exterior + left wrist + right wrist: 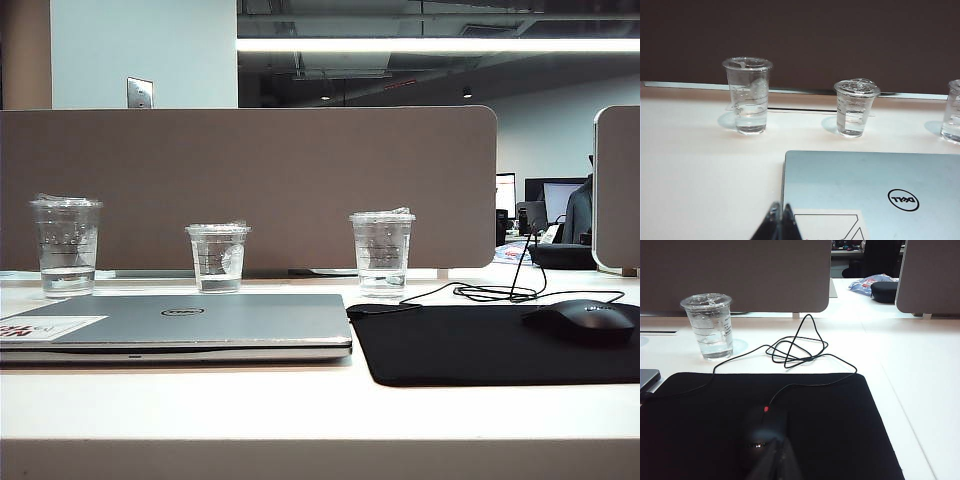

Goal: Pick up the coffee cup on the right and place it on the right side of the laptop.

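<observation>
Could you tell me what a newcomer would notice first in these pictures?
Three lidded clear cups stand in a row before the partition; the coffee cup is rightmost. In front lie the closed laptop and, right of it, a black mat bearing a mouse. Both grippers, left and right, are shut, hanging back.

Exterior view: low at the table's near edge, facing the partition (250, 190). Left wrist view: above the laptop (875, 192), facing the cups. Right wrist view: above the mouse mat (830, 430). All share the coffee cup (381, 253).
</observation>
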